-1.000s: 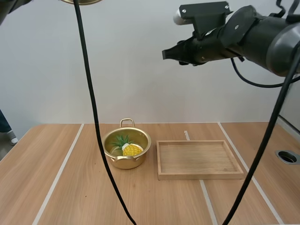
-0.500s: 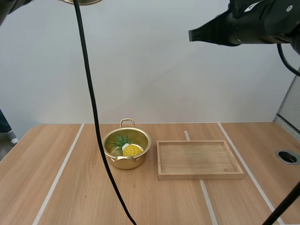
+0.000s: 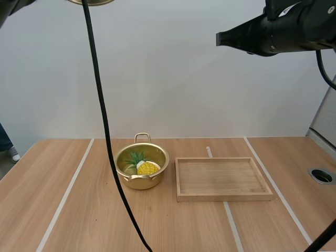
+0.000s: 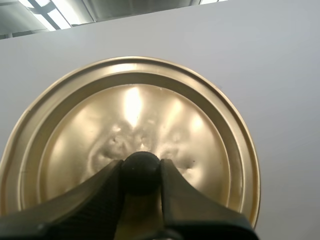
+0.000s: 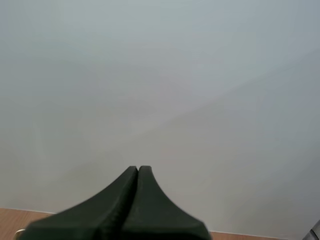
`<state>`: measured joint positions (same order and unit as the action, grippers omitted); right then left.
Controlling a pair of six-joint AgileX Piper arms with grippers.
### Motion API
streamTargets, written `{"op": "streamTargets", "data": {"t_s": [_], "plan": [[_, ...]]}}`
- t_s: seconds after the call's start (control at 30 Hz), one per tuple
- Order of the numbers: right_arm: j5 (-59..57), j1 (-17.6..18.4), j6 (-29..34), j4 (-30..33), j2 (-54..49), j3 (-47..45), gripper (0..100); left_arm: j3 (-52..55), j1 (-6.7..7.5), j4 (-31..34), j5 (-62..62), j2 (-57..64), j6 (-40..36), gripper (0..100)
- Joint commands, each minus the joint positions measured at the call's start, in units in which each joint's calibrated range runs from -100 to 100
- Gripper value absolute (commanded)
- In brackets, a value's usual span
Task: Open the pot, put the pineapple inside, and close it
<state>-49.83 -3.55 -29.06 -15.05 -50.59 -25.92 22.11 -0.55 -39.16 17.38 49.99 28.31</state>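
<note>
A golden pot (image 3: 142,167) stands lidless on the table, left of centre, with a yellow pineapple (image 3: 145,166) and its green leaves lying inside. The golden lid (image 4: 130,135) is held high up: my left gripper (image 4: 141,172) is shut on the lid's black knob (image 4: 141,170), and the lid's edge (image 3: 90,1) peeks in above the table's left side. My right gripper (image 3: 220,39) hangs high at the right, far above the tray, pointing left; its fingers (image 5: 137,172) lie together as one dark wedge, holding nothing.
A wooden tray (image 3: 223,178) lies just right of the pot, with nothing in it. A round hole (image 3: 321,175) is set in the table near the right edge. Bare wood stretches in front of and left of the pot.
My right gripper has shut and its arm has swung up and to the right, away from the pot. The pot, pineapple and held lid stay as they were.
</note>
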Motion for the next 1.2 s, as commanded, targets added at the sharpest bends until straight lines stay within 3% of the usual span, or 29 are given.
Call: {"op": "streamTargets", "data": {"t_s": [0.0, 0.57, 0.8, 1.17], "plan": [[-0.1, -0.26, 1.15, 0.37, -0.72, 0.29, 0, -0.48, 0.1, -0.77, -1.83, 0.38, -0.19, 0], [-9.04, -0.26, 1.5, 1.89, -0.72, 0.29, 0, -0.48, 0.1, -0.88, -1.83, 0.26, -0.19, 0], [-9.04, -0.26, 1.5, 1.78, -0.72, 0.29, 0, -0.32, 0.1, 0.42, 5.04, -2.81, -0.19, 0], [-9.04, -0.26, 1.5, 1.78, -0.72, 0.29, 0, 0.06, 0.1, 4.47, 36.62, -13.6, -0.29, 0]]}}
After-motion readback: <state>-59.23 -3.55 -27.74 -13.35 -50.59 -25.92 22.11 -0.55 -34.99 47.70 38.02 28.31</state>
